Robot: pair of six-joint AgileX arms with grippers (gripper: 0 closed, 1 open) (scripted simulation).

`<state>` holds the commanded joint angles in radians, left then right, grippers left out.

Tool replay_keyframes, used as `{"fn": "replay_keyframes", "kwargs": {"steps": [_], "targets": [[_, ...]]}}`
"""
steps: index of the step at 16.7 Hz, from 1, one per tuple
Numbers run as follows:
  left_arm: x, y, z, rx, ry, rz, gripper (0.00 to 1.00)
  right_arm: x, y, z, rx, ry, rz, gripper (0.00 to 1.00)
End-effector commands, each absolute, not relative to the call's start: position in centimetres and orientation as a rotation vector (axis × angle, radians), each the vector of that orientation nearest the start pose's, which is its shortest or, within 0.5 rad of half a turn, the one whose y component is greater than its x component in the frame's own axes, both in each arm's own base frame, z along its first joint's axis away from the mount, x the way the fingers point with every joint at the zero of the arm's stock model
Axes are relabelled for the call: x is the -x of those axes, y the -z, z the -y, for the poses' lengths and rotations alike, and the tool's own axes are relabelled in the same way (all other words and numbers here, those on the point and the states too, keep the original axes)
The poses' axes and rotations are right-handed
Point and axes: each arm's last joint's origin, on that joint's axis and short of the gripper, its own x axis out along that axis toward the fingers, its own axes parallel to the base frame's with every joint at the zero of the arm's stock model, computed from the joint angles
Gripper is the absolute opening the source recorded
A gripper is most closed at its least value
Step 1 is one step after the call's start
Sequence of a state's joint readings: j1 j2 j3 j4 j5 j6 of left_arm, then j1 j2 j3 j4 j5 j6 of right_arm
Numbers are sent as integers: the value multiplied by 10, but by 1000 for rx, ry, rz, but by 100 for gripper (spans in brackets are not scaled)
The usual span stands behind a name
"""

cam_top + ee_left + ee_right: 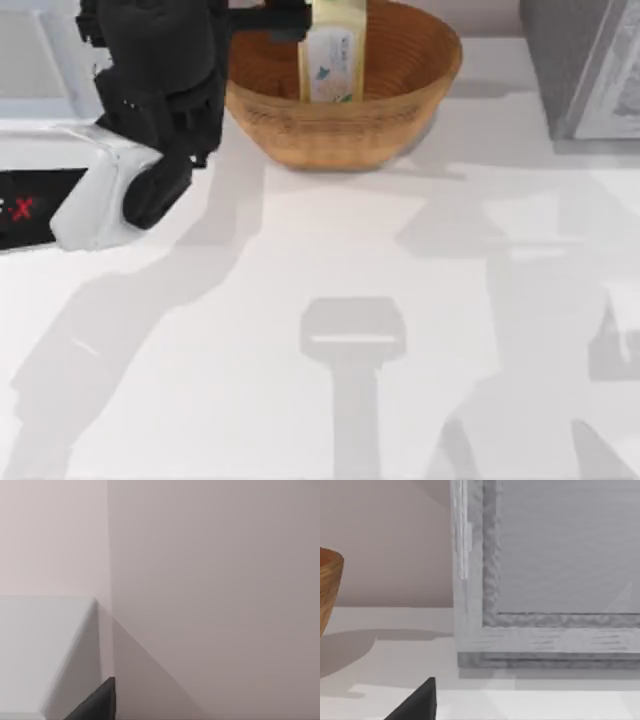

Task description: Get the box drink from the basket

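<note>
The box drink (335, 50), a pale-yellow carton with a white leafy label, stands upright inside the tan woven basket (400, 120) at the table's back middle. It rests in the basket. My left gripper (290, 20) reaches in from the left, its dark fingers (265, 20) beside the carton's upper side, not holding it. The carton's top is cut off by the picture's edge. In the right wrist view, a dark part of my right gripper (420, 705) shows, with the basket's rim (327, 590) far off to one side.
A grey framed cabinet (580, 60) stands at the back right, close in front of the right wrist camera (545, 580). A white part of my left arm with a black panel shows at the left edge. The left wrist view faces a bare wall corner (109, 555).
</note>
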<state>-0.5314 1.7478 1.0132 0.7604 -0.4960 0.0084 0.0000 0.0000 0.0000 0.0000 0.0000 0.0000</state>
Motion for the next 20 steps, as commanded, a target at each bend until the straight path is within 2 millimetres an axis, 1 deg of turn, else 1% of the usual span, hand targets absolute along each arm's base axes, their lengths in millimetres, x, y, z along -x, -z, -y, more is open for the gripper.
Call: {"fn": "replay_keyframes", "kwargs": {"steps": [2,5,7,9,11,14,15,16,18,20], "targets": [[-363,-215,214,16,17,14,100,-106,-160,1,0,0,0,100],[-378,-174,253,12,17,7,100,-106,-160,1,0,0,0,100],[-382,-150,271,9,16,1,100,-106,-160,1,0,0,0,100],[-384,-134,281,6,16,-4,100,-106,-160,1,0,0,0,100],[-384,-127,285,5,16,-7,100,-106,-160,1,0,0,0,100],[-384,-127,285,5,16,-7,100,-106,-160,1,0,0,0,100],[-385,-136,283,17,12,9,100,-106,-160,1,0,0,0,100],[-385,-134,283,14,13,6,100,-106,-160,1,0,0,0,100],[-391,-130,284,5,15,-5,100,-106,-160,1,0,0,0,100],[-402,-128,286,5,16,-7,100,-106,-160,1,0,0,0,100]]}}
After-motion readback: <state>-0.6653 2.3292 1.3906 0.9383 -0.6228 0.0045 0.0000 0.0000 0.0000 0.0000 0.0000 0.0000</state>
